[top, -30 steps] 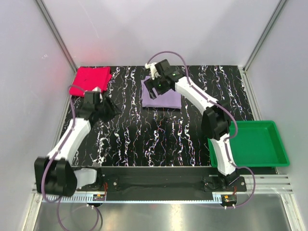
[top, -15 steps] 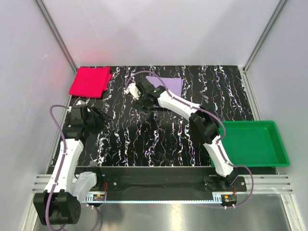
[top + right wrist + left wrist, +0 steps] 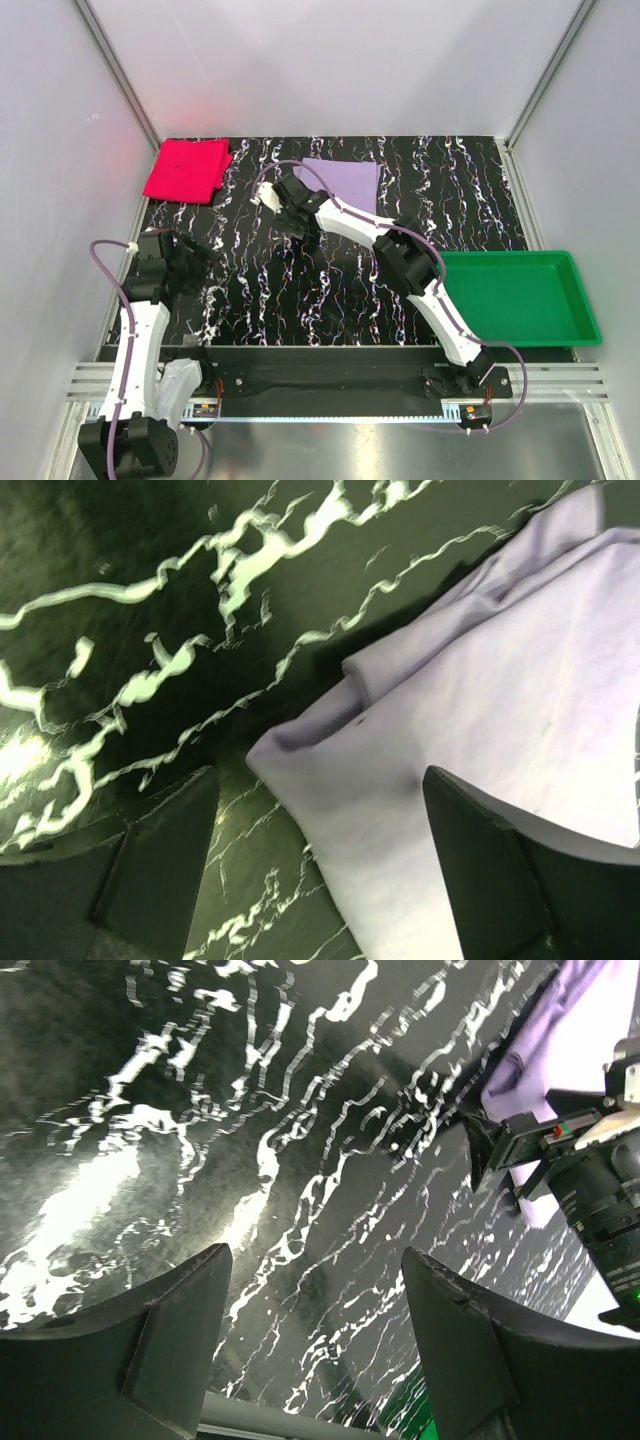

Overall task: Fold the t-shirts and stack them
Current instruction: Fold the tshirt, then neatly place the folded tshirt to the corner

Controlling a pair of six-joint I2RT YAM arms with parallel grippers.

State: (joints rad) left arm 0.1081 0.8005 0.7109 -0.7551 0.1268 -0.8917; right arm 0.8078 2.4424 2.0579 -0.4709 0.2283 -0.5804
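The right gripper stands wide and holds nothing, just over a corner of the folded lavender t-shirt; the left gripper is wide too, above the black marbled table; the pink-red t-shirt lies folded at the far left corner.
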